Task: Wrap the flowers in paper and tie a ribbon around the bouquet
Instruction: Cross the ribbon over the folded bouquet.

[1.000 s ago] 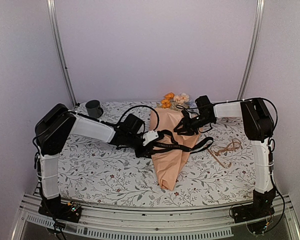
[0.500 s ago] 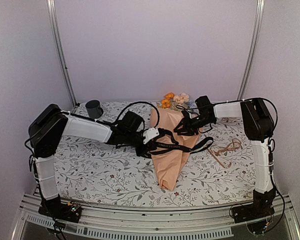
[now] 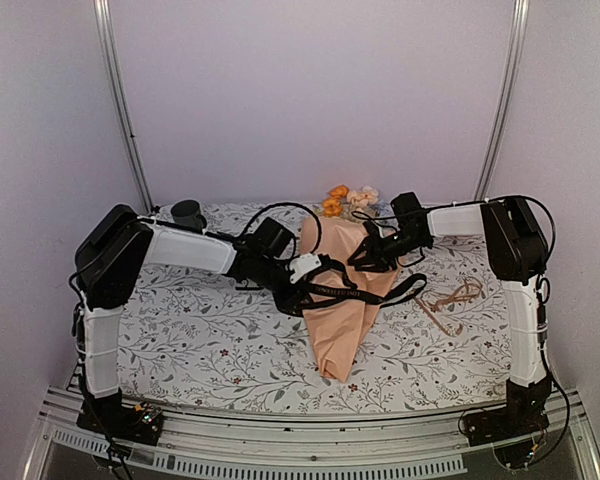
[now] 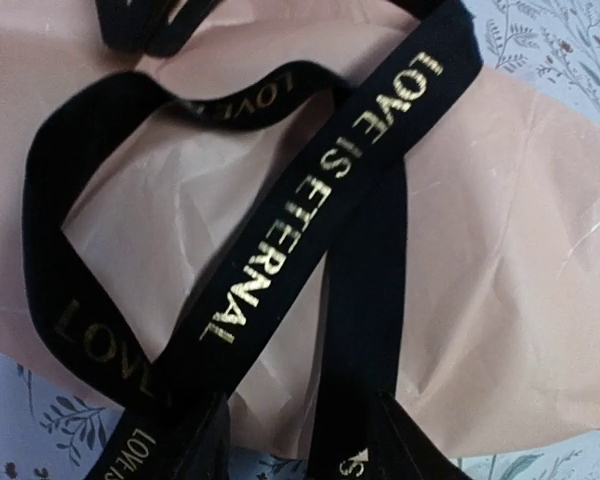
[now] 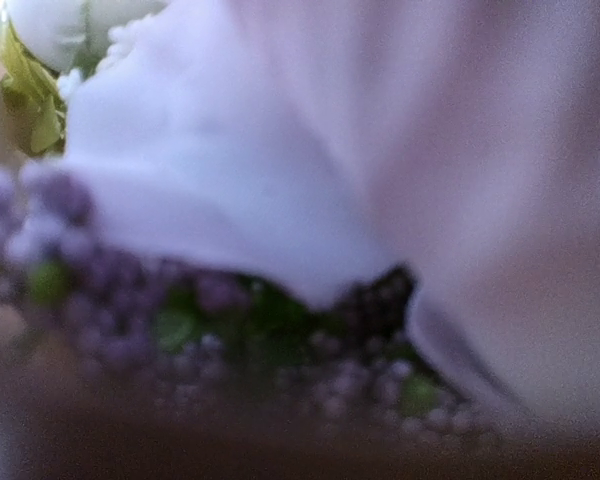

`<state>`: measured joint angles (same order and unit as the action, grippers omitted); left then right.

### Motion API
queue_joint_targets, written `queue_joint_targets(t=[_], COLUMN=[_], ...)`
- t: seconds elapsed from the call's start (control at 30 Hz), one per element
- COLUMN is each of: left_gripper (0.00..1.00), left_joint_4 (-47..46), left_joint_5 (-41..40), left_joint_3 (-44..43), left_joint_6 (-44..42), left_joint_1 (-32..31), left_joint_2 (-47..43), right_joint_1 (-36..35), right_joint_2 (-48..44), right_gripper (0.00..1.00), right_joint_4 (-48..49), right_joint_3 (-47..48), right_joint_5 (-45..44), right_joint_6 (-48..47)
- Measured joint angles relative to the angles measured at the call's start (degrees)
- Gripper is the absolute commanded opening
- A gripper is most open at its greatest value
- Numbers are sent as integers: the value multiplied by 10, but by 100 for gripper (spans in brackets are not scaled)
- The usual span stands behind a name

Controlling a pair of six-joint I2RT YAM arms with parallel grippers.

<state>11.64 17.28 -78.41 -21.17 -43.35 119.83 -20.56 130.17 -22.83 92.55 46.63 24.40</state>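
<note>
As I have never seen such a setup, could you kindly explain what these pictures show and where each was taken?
This is a robot with two arms bolted at the near edge of a table, each ending in a two-finger claw. The wide picture comes from a fixed camera above and behind; the other two from cameras on the wrists. On the table lies the bouquet: flowers in a cone of peach paper, with a black ribbon lettered LOVE IS ETERNAL looped across it. The left claw hangs over the ribbon, jaws apart, gripping nothing I can see. The right claw is at the cone's top, near the blooms; its picture is blurred petals, so its grip is unclear. A grey mug and a tan cord lie aside.
</note>
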Motion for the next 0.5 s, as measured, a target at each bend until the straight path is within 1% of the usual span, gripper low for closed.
queue_joint_targets(t=[0.17,0.33,0.37,0.5], left_gripper=[52,44,41,23], left_joint_4=[32,39,40,41], left_joint_5=[25,32,31,26], left_joint_3=[-4,-11,-12,-13], left_joint_6=[25,34,33,30], left_joint_1=[18,14,14,9], left_joint_2=[19,24,25,25], right_joint_1=[0,0,0,0], right_joint_2=[0,0,0,0], right_gripper=[34,34,34,34], right_joint_4=[2,2,2,2], right_joint_3=[-2,-3,-3,-3], right_joint_5=[0,0,0,0], right_joint_6=[0,0,0,0])
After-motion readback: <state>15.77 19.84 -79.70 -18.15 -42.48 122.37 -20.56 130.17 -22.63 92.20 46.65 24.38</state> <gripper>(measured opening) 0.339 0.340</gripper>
